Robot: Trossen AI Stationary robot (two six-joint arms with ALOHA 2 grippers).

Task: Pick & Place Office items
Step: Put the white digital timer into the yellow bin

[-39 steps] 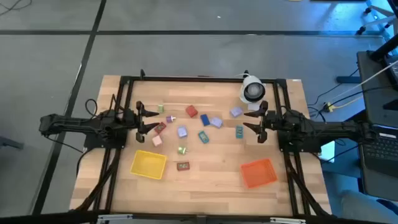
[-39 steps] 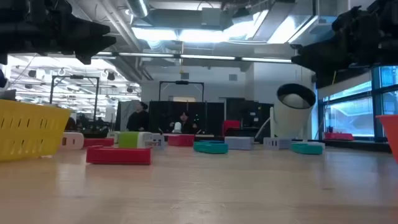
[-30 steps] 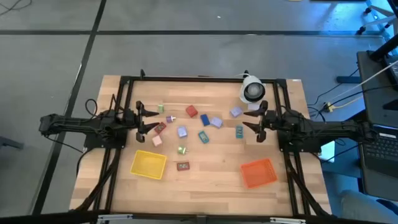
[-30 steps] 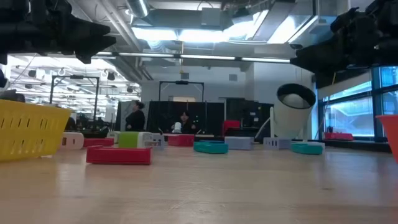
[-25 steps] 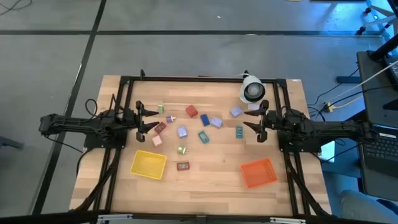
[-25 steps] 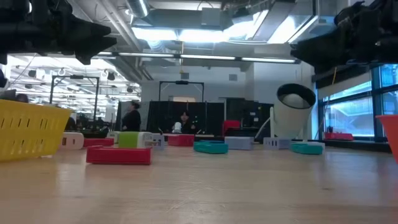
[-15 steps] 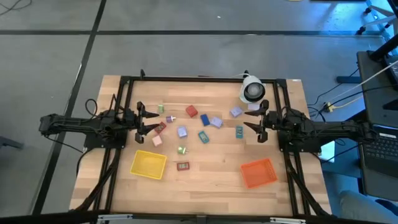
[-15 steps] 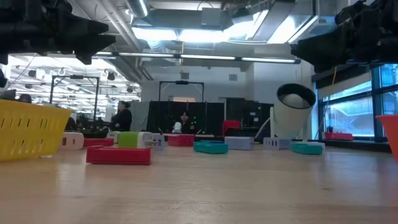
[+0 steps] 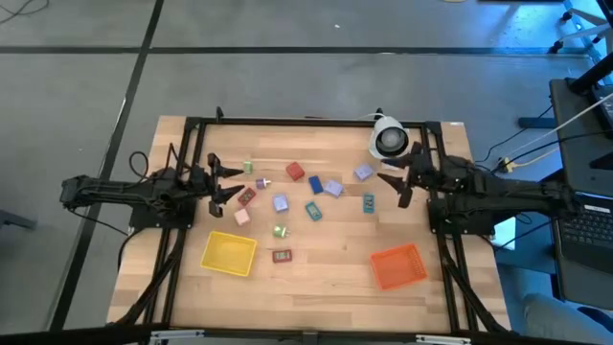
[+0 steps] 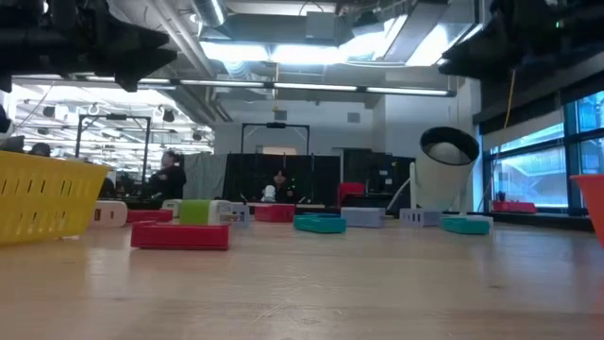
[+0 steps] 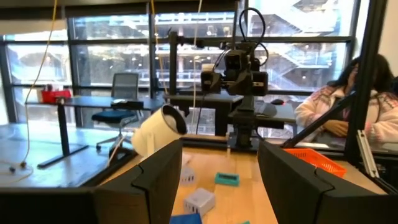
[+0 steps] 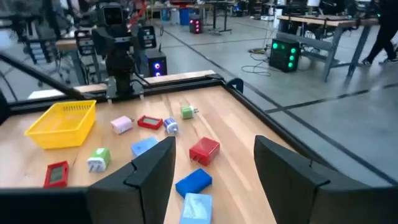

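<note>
The office items, several small blocks in red (image 9: 294,172), blue (image 9: 316,185), lavender (image 9: 281,203), teal (image 9: 369,202), green (image 9: 247,168) and pink (image 9: 241,217), lie scattered flat on the wooden table between the arms. My left gripper (image 9: 225,184) hovers open at the left of the cluster, nothing between its fingers (image 11: 155,180). My right gripper (image 9: 391,184) hovers open at the right of the cluster, raised above the table. Its wrist view looks over a red block (image 12: 204,150) and a blue block (image 12: 193,181).
A yellow tray (image 9: 228,252) sits near the front left and an orange tray (image 9: 397,265) near the front right. A white round lamp (image 9: 390,140) stands at the far right edge. A dark frame (image 9: 306,122) borders the table. A person (image 11: 348,106) sits beyond the table.
My right gripper has risen higher above the table and shifted slightly toward the far edge, its gap unchanged. No block has moved.
</note>
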